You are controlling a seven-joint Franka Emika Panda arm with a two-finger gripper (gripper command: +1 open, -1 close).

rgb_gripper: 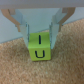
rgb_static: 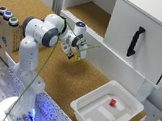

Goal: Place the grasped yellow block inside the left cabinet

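My gripper (rgb_static: 77, 56) is shut on the yellow block (rgb_static: 77, 57), a tiny bright cube held above the cork counter. In the wrist view the block (rgb_gripper: 40, 47) sits between the two fingers (rgb_gripper: 23, 28), with dark marks on its face. The left cabinet (rgb_static: 91, 14) is the open white-walled compartment with a cork-brown floor, up and to the exterior view's right of the gripper. The gripper is outside it, in front of its lower edge.
A white door with a black handle (rgb_static: 135, 40) closes the compartment to the exterior view's right. A white tray (rgb_static: 127, 100) holding a small red block (rgb_static: 112, 102) sits on the counter. A cardboard box with coloured buttons (rgb_static: 6, 14) stands at the exterior view's left.
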